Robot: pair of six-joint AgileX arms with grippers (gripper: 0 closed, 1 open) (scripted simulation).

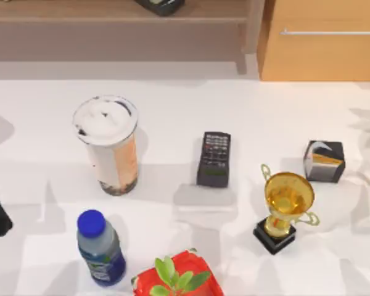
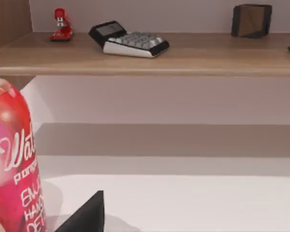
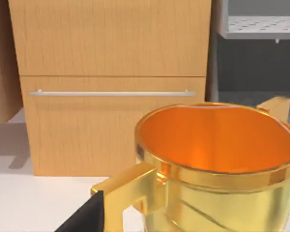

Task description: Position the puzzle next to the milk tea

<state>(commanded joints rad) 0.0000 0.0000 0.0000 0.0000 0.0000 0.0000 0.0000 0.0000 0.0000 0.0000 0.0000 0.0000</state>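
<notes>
1. The desk [image 1: 246,117] is crowded along its near edge, so I would carry the puzzle in high and lower it only over bare surface
2. The milk tea [image 1: 108,145] stands upright on the left half of the desk. It is tall and probably easy to tip, so come down beside it and do not sweep in sideways
3. The golden trophy [image 1: 285,209] stands on the right half, in the way of any low path from that side. Pass behind it
4. The blue-capped bottle [image 1: 100,246] is near the milk tea on its near side, so that side is tight. The bare stretch between the milk tea and the dark remote [image 1: 214,159] looks like the better landing spot
5. The black cube [image 1: 324,161] with the white-orange pattern, far right, is not the target, so leave it alone
6. I cannot tell where the puzzle lies, so find it before committing an arm
7. The left end effector [image 2: 89,215] is beside a red bottle [image 2: 12,159] and the right end effector [image 3: 89,212] beside a golden cup [image 3: 217,159]. I cannot tell whether either is spread or pressed together
</notes>
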